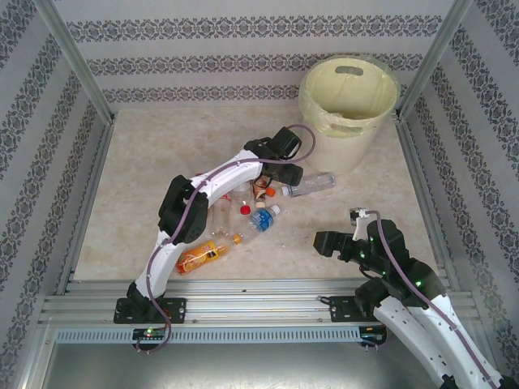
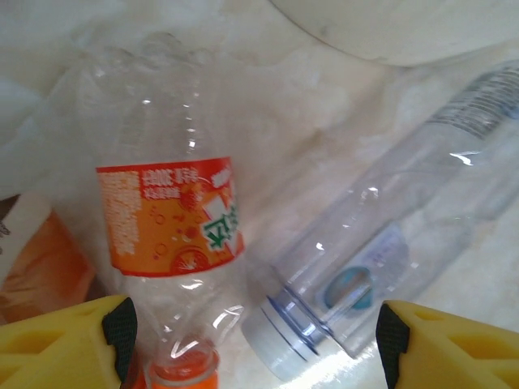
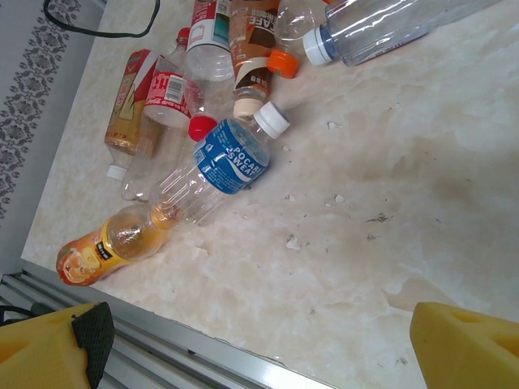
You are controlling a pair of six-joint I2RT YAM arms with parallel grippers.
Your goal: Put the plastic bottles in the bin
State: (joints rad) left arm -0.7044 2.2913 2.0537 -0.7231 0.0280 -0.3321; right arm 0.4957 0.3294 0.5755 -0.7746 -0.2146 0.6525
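Observation:
Several plastic bottles lie in a heap mid-table. My left gripper (image 1: 274, 181) hangs open low over the heap's far end. From its wrist, an orange-labelled bottle (image 2: 170, 219) with an orange cap and a clear bottle (image 2: 389, 251) with a pale cap lie side by side between the spread fingers (image 2: 122, 328); neither is gripped. That clear bottle (image 1: 312, 184) points toward the bin (image 1: 349, 101), a white bucket with a pale yellow liner at the far right. My right gripper (image 1: 342, 231) stands open over bare table, right of a blue-labelled bottle (image 3: 231, 158) and an orange juice bottle (image 3: 97, 247).
The bin's base (image 2: 405, 32) sits just beyond the left gripper. A metal rail (image 3: 203, 356) runs along the table's near edge, close under my right gripper (image 3: 255, 365). Patterned walls and frame posts (image 1: 77, 61) enclose the table. Bare tabletop (image 1: 162, 154) lies left of the heap.

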